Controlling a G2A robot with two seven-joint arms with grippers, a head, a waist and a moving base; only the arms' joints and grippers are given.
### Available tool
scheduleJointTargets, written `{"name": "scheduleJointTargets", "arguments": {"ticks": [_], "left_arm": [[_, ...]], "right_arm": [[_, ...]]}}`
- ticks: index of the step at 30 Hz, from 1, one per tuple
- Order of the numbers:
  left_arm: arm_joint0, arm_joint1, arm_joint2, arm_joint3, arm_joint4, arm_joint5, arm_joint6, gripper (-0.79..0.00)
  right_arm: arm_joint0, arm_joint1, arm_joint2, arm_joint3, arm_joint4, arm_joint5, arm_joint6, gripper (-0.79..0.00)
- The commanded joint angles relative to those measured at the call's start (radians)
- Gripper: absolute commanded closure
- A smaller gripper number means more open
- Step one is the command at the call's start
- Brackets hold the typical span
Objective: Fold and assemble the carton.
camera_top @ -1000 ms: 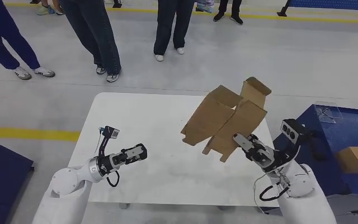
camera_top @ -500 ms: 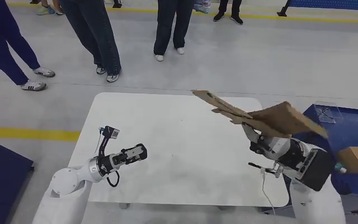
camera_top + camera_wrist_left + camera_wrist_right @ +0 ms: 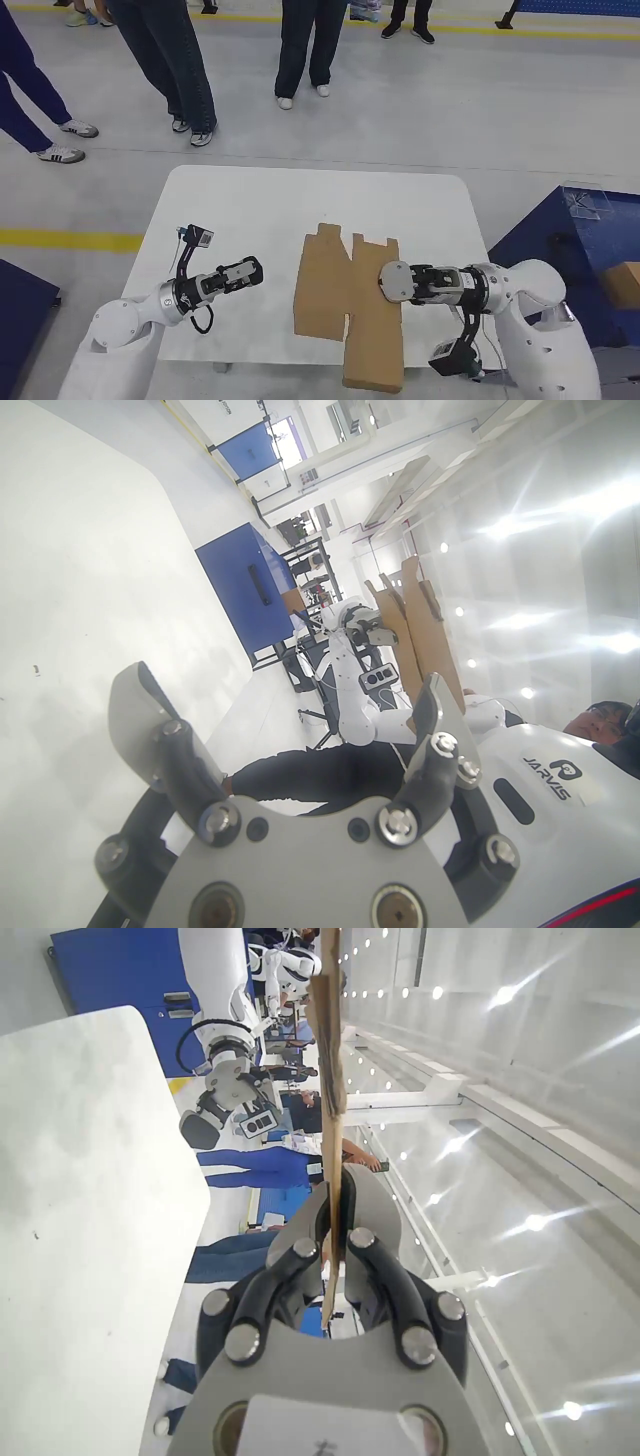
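Over the table [image 3: 250,215], your right gripper [image 3: 388,283] pinches the flat carton [image 3: 345,295]; next, the wide-open left gripper [image 3: 256,268] probably must spread it.

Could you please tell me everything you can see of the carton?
The carton is brown cardboard, collapsed flat, with notched flaps at its far end. It appears to hang roughly level above the white table, its near end past the front edge. The right pincer is shut on its right edge.

matt brown cardboard carton [image 3: 350,300] over smooth white table [image 3: 240,220]
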Motion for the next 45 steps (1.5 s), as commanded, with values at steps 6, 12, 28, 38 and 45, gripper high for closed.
{"name": "scheduleJointTargets", "arguments": {"ticks": [6, 12, 28, 38, 45], "left_arm": [[0.000, 0.000, 0.000, 0.000, 0.000, 0.000, 0.000, -0.785], [0.000, 0.000, 0.000, 0.000, 0.000, 0.000, 0.000, -0.785], [0.004, 0.005, -0.013, -0.061, 0.014, -0.065, 0.023, -0.785], [-0.057, 0.011, 0.103, -0.185, 0.305, -0.141, 0.055, -0.785], [-0.126, 0.003, 0.223, -0.177, 0.229, -0.074, 0.055, -0.573]], "right_arm": [[0.009, 0.004, -0.056, 0.033, 0.547, -0.425, 0.239, 0.000], [-0.016, 0.034, -0.103, 0.065, 1.261, -0.770, 0.689, 0.000], [-0.124, 0.184, -0.243, 0.069, 2.878, -0.371, 2.134, 0.000], [-0.165, 0.188, -0.230, 0.045, 2.984, -0.338, 2.273, 0.000], [-0.184, 0.186, -0.231, 0.031, 2.960, -0.362, 2.284, 0.000]]}}
